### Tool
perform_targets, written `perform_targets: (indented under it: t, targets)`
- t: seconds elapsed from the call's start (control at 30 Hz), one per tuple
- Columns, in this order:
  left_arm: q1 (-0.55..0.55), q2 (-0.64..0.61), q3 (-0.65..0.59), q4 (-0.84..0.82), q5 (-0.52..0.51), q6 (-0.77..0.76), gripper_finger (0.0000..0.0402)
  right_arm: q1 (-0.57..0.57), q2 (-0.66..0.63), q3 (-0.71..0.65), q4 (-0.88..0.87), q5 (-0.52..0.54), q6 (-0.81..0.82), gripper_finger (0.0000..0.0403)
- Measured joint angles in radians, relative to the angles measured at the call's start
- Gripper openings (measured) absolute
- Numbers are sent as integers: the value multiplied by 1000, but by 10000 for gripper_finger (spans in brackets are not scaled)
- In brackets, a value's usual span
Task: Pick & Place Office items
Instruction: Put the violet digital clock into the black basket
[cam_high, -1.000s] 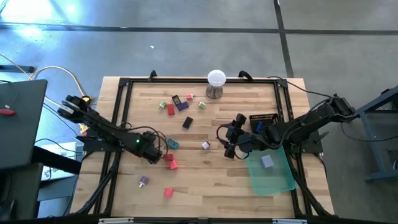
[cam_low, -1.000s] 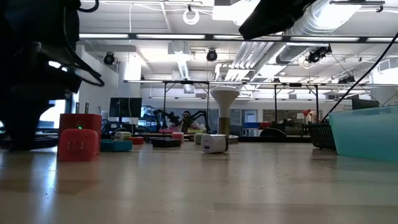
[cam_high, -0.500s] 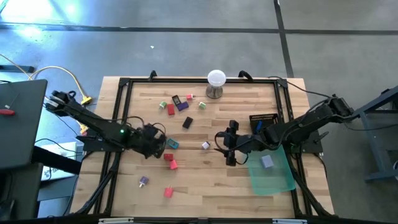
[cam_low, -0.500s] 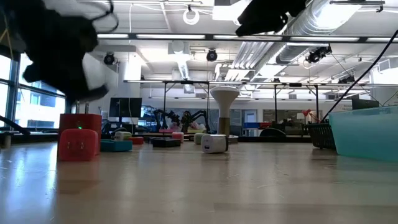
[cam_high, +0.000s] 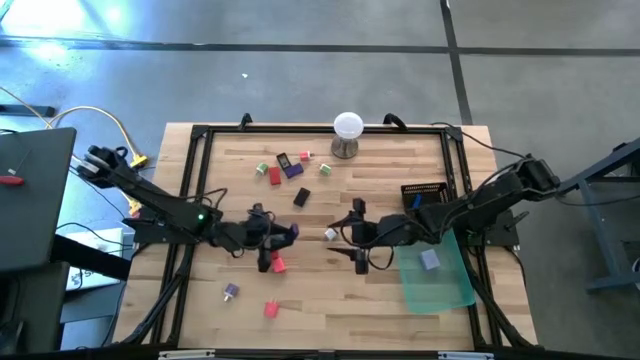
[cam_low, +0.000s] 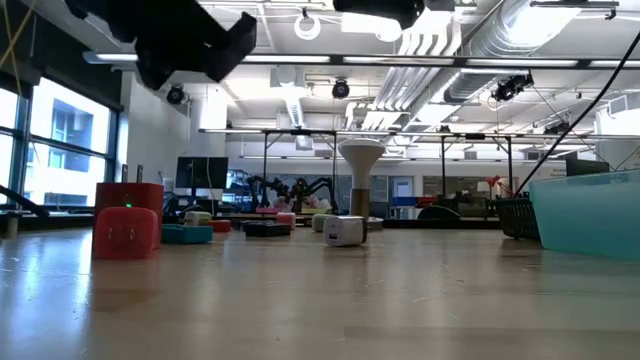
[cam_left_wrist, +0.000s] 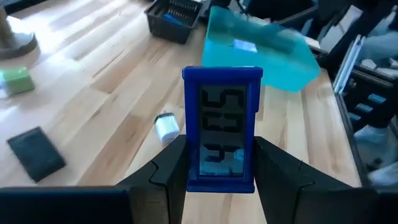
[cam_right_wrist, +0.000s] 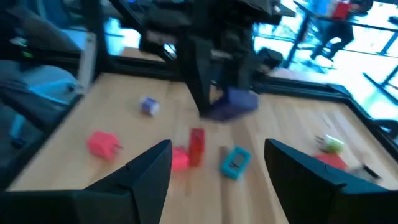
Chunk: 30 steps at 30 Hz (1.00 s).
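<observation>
Two grippers meet near the table's middle. Your left gripper (cam_left_wrist: 214, 180) is clamped on a blue clock (cam_left_wrist: 221, 127), held upright, long axis standing between the fingers. Your right gripper (cam_right_wrist: 217, 168) faces it, fingers spread wide, empty. The green tray (cam_high: 436, 272) lies beyond the right gripper, toward the table's right edge, so you hand the clock to that arm. A white piece (cam_high: 329, 234) sits on the wood between the two grippers; red pieces (cam_high: 276, 263) lie below the left one.
</observation>
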Motion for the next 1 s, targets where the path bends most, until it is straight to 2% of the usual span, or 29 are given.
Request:
perform_targets:
  t: [0.27,0.47,0.77,1.0]
  targets:
    - [0,148,0,244,1,247,140,-7,13,0,32,-37,-1,245]
    - [6,197,-1,367,1,389,141,-25,48,1,94,-62,-5,245]
    - [10,244,-1,447,-6,427,142,-46,142,1,247,-82,-55,245]
    - [18,247,0,456,-5,431,143,-72,166,1,260,-123,-74,245]
